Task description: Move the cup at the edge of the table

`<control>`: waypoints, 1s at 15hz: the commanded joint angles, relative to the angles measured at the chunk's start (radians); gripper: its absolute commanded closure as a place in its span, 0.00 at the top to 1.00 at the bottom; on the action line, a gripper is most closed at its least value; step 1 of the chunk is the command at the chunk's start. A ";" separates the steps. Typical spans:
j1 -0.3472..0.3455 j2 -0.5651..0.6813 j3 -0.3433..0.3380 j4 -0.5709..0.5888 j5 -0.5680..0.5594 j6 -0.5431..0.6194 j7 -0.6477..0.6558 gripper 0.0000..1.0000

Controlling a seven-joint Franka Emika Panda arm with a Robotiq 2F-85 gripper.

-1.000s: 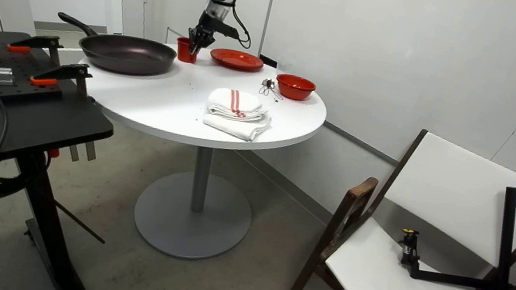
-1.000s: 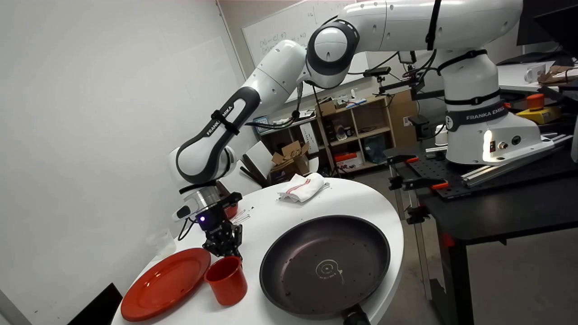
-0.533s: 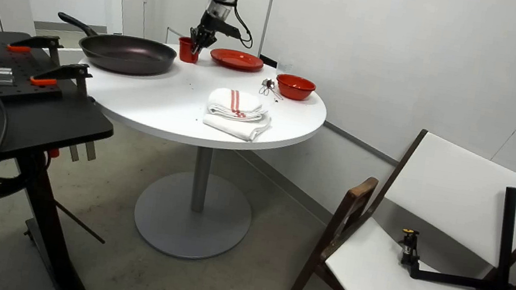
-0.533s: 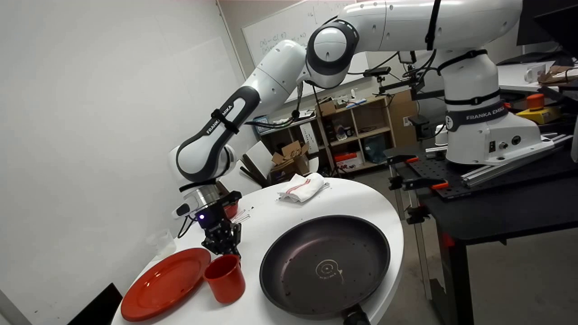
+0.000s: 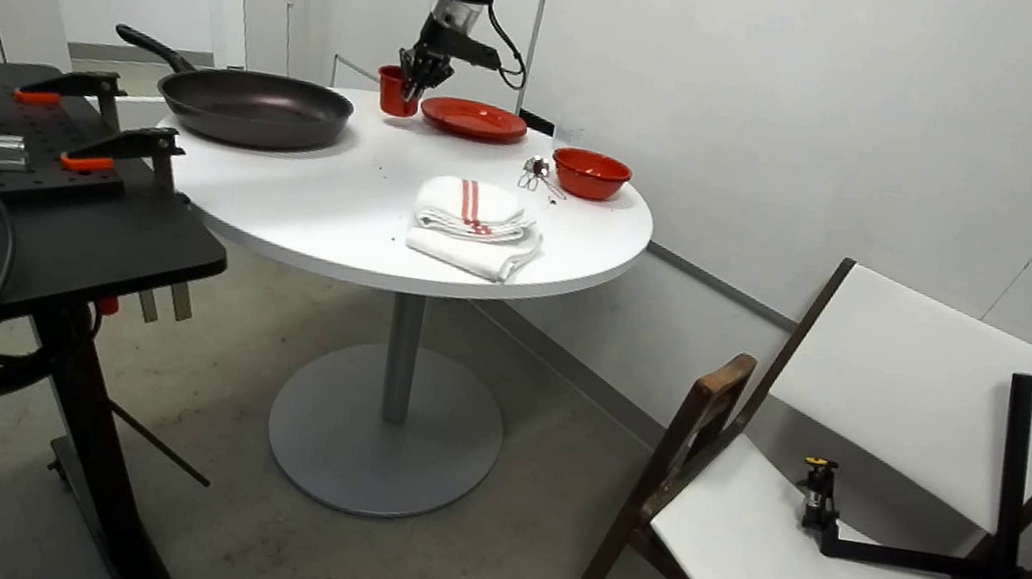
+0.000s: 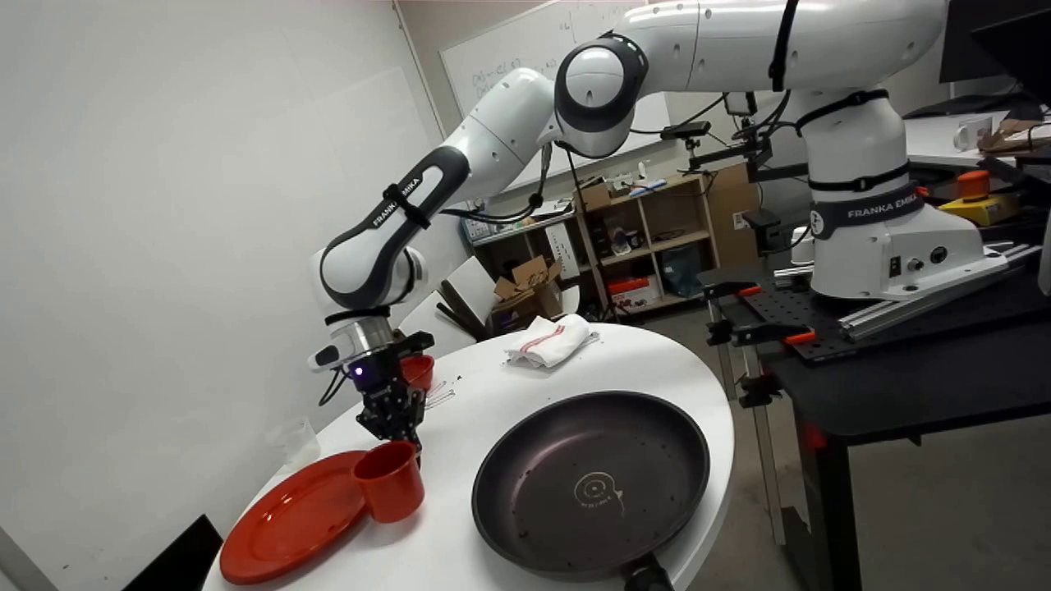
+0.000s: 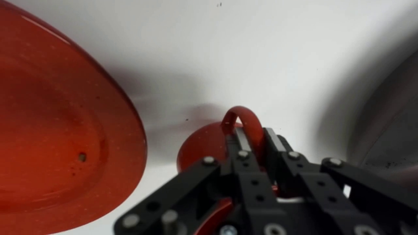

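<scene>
- Wrist view: the black two-fingered claw [image 7: 256,140] pinches the curved handle [image 7: 249,121] of the small red cylindrical cup [image 7: 200,143]. A flat glossy red plate [image 7: 120,137] is at the left, and a dark round frying pan [image 7: 392,127] shows at the right edge.
- In an exterior view, the cup is by the far edge of the round white worktop [image 5: 315,211], between the pan at left and the plate at right. A folded white cloth with red stripes [image 5: 476,213] lies on the near side.
- In an exterior view, the cup's outline overlaps the plate's rim; whether its base touches the worktop I cannot tell.
</scene>
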 commanded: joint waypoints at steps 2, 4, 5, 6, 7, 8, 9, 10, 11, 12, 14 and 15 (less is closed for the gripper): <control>-0.047 -0.061 0.010 -0.064 0.031 0.037 0.039 0.04; -0.061 -0.082 0.006 -0.087 0.031 0.045 0.068 0.04; -0.069 -0.093 0.005 -0.099 0.032 0.042 0.087 0.04; -0.076 -0.105 0.005 -0.115 0.033 0.039 0.103 0.04; -0.083 -0.117 0.006 -0.131 0.033 0.037 0.118 0.04; -0.089 -0.131 0.006 -0.150 0.034 0.036 0.137 0.04; -0.094 -0.146 0.004 -0.174 0.032 0.041 0.155 0.04; -0.101 -0.160 0.007 -0.195 0.035 0.039 0.169 0.04; -0.108 -0.178 0.006 -0.223 0.035 0.048 0.185 0.04; -0.115 -0.194 0.009 -0.248 0.037 0.051 0.196 0.04; -0.109 -0.231 -0.025 -0.300 0.089 0.059 0.201 0.04; -0.114 -0.246 -0.028 -0.326 0.106 0.067 0.201 0.04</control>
